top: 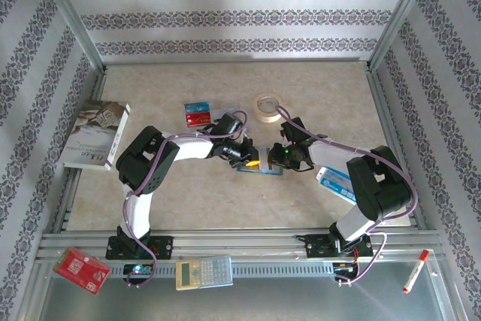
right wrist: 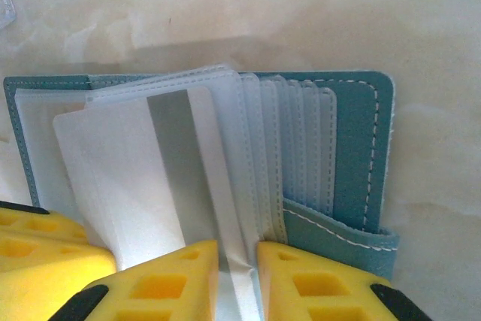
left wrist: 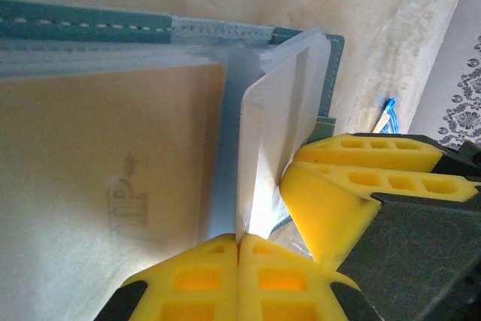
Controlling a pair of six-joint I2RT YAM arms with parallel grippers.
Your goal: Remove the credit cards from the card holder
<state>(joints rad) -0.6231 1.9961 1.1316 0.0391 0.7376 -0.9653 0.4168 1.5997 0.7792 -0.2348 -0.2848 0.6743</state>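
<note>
Yellow left jaws pinched on a silver-grey card (left wrist: 274, 133) in the card holder (left wrist: 83, 24); right jaws gripping a clear sleeve (right wrist: 225, 208).

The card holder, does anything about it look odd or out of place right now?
Yes. The card holder lies open on the table, and one clear plastic sleeve stands up on edge instead of lying flat with the rest, and the card sticking partly out of it is pinched between the left gripper fingers. No damage shows.
</note>
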